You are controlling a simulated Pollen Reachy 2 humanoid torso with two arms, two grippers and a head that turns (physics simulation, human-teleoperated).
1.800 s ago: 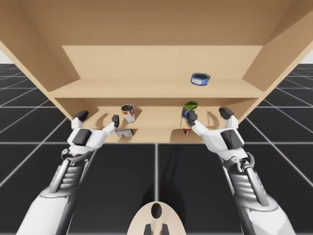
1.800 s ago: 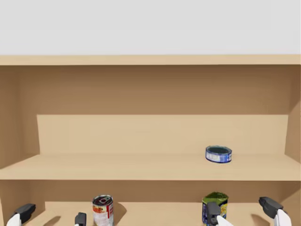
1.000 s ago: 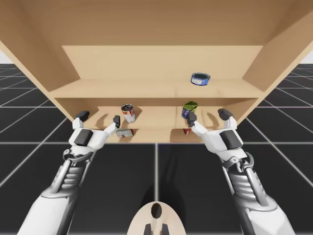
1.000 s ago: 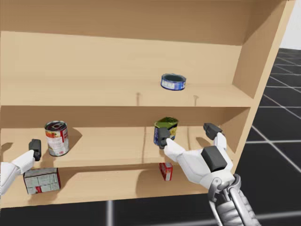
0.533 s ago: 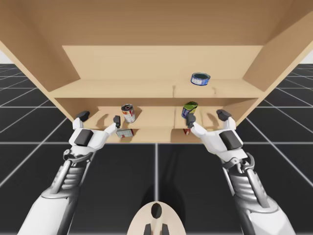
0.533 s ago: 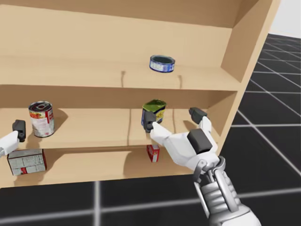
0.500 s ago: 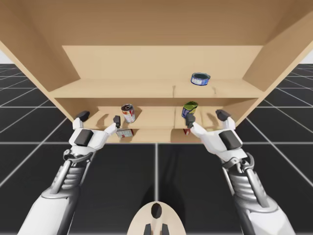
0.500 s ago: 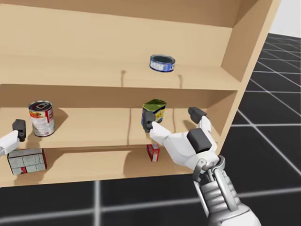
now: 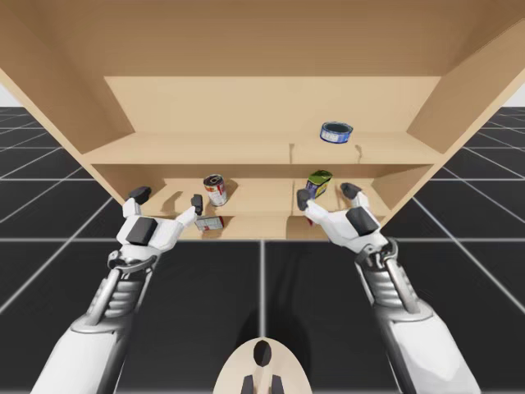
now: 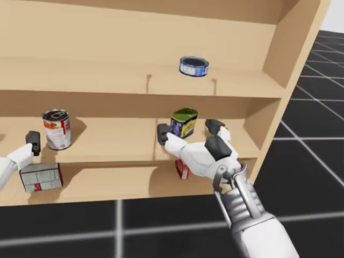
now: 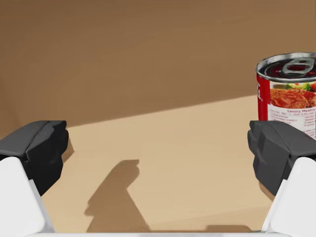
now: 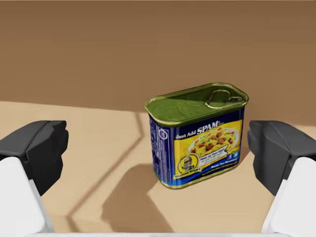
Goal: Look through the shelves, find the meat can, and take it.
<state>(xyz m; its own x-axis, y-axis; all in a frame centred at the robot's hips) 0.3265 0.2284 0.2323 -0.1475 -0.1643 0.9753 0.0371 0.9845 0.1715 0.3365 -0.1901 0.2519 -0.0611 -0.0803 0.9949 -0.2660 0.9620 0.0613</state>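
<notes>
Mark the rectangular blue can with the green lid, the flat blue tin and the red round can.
rectangular blue can (image 12: 200, 143): right wrist view, on its front face.
flat blue tin (image 10: 193, 70): head view, on its side wall.
red round can (image 10: 57, 133): head view, on its side.

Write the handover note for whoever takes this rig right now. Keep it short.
Right gripper: open, facing the blue rectangular can with the green lid, which stands upright on the middle shelf, just ahead of the gap between its fingers; not gripped.
Left gripper: open, empty, beside the red round can on the same shelf.
Done: can found, right gripper lined up.
Left: probably ease forward, shut on the can, draw it out.
</notes>
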